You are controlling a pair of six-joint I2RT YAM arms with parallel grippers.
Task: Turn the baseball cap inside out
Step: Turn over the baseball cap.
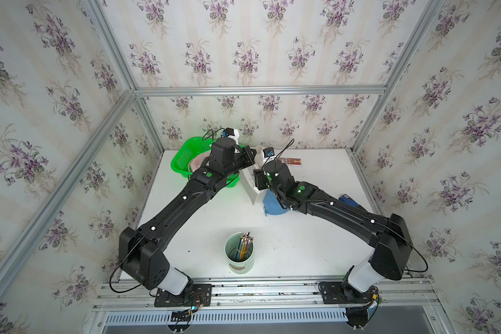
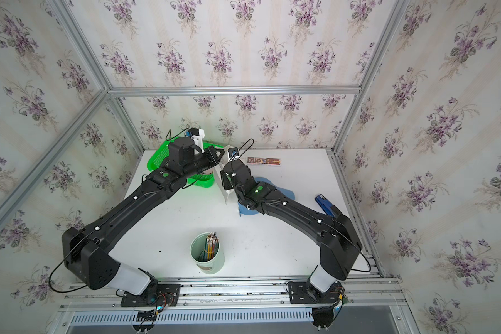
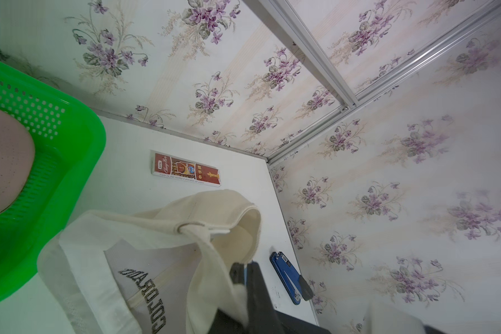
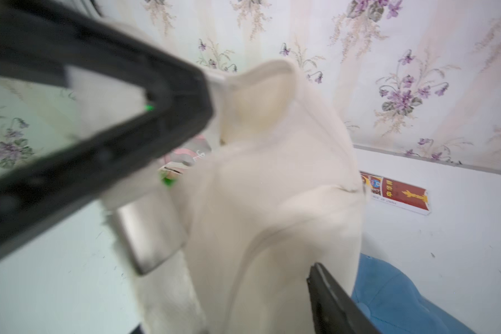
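Observation:
A cream baseball cap point(image 3: 162, 231) with dark lettering on it hangs above the table between both arms. It shows as a pale fold point(image 1: 250, 185) in both top views. My left gripper point(image 3: 246, 267) is shut on the cap's rim beside the back strap. In the right wrist view the cap's crown point(image 4: 272, 188) fills the gap of my right gripper point(image 4: 226, 289). One dark finger point(image 4: 327, 292) lies against the cloth and the other is mostly hidden behind it. Whether those jaws press on the fabric is unclear. The left gripper's black frame point(image 4: 156, 115) sits close above.
A blue cap point(image 1: 274, 205) lies on the table under my right wrist. A green basket point(image 1: 185, 156) holding a pinkish cap point(image 1: 198, 163) stands at the back left. A flat red box point(image 1: 291, 161), a blue stapler point(image 1: 348, 199) and a cup of pencils point(image 1: 239, 254) are also there.

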